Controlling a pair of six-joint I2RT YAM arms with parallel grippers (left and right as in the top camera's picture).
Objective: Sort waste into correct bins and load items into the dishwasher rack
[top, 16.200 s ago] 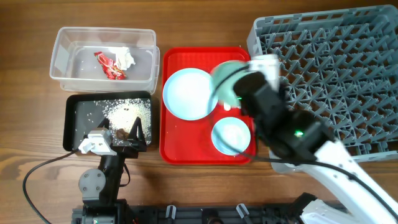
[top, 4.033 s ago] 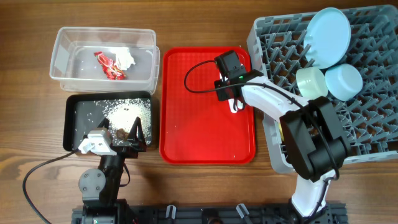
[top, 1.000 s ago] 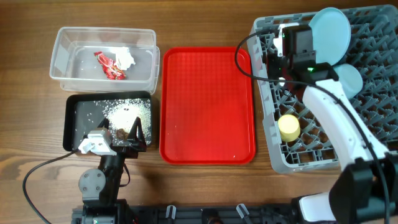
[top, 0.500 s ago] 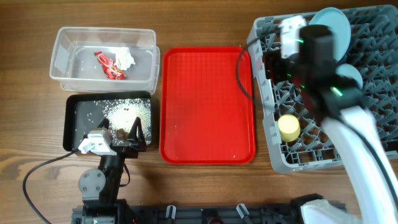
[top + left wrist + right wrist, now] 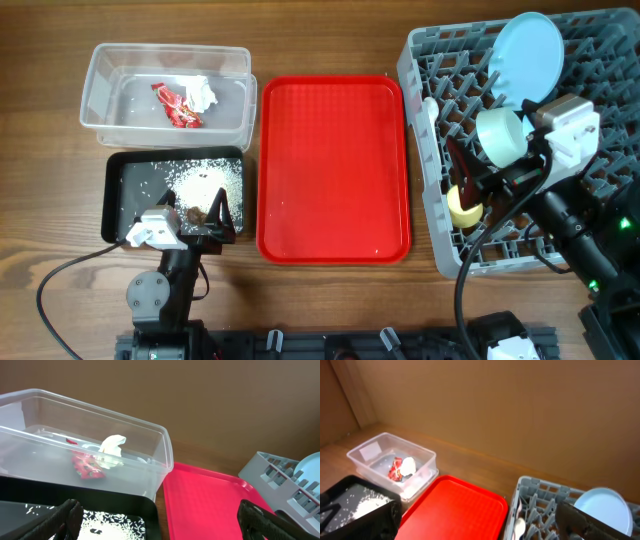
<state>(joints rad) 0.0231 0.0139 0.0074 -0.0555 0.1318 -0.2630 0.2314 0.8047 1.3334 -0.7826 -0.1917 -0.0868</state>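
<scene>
The grey dishwasher rack [image 5: 600,60] holds an upright light-blue plate [image 5: 528,45], a pale-green bowl [image 5: 500,135], a yellow cup [image 5: 462,205] and a white utensil [image 5: 519,521] standing at its left edge. My right gripper [image 5: 485,180] hangs open and empty high over the rack's left half. The clear tub [image 5: 100,90] holds the red wrapper [image 5: 178,107] and the white tissue [image 5: 200,93]. White grains and brown lumps [image 5: 200,185] lie in the black tray [image 5: 115,200]. At that tray's front edge my left gripper [image 5: 203,215] rests open and empty.
A flat red serving tray [image 5: 333,170] with nothing on it lies between the bins and the rack. The rack [image 5: 280,477] stands just right of it. A black cable [image 5: 60,280] runs over the wooden table at the front left.
My right gripper has opened and drawn back from the rack's far-left corner toward its middle, rising. The white utensil stays in the rack. The left arm has not moved.
</scene>
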